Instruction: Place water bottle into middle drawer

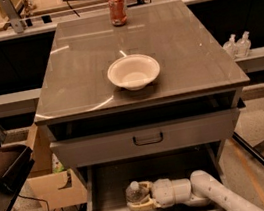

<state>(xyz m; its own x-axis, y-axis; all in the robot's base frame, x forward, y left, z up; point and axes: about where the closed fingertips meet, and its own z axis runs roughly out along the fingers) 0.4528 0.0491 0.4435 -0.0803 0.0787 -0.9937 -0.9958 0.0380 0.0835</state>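
The water bottle [134,193] shows its white cap and clear body low in the camera view, inside the open middle drawer [104,203]. My gripper [138,198] reaches in from the lower right, its pale fingers [144,206] lying on both sides of the bottle. Most of the bottle's body shows above and below the near finger. The bottle sits near the drawer's front centre, on or just above the grey floor.
A grey drawer front with a black handle [148,138] hangs above the open drawer. On the cabinet top stand a white bowl [133,71] and a red soda can [117,8]. Two small clear bottles [238,45] sit on a shelf right. A cardboard box [46,168] stands left.
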